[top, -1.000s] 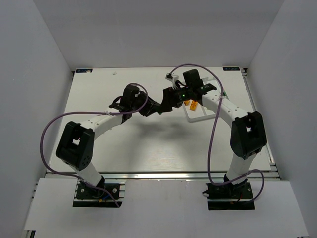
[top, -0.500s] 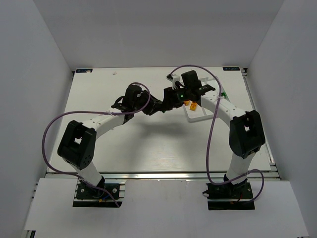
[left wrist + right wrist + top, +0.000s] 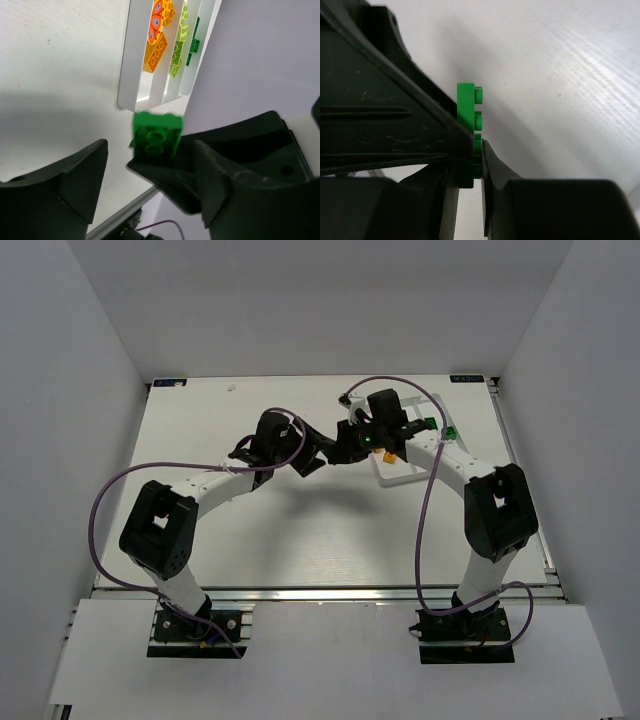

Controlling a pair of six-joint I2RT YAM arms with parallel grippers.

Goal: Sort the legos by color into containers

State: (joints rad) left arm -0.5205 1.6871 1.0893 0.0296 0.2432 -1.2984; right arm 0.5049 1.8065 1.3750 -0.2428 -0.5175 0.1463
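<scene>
A bright green lego [image 3: 156, 135] hangs in the air between the two arms, just left of the white tray [image 3: 402, 476]. My right gripper [image 3: 470, 167] is shut on its lower end, studs against the right finger. My left gripper [image 3: 151, 150] stands open, its fingers wide apart on either side of the lego, one of them [image 3: 385, 115] close beside it. In the top view both grippers [image 3: 318, 457] [image 3: 346, 451] meet at mid-table. The tray's containers hold orange legos [image 3: 156, 47], yellow-green legos [image 3: 180, 45] and a dark green lego [image 3: 194, 46], each colour in its own compartment.
Two green pieces [image 3: 430, 423] [image 3: 451, 433] show to the right of the right arm. Purple cables [image 3: 105, 505] loop from both arms over the table. White walls enclose the table on three sides.
My left gripper has opened off the green lego. My right gripper has closed on it. My right gripper sank slightly, and my left one drifted slightly to the right.
</scene>
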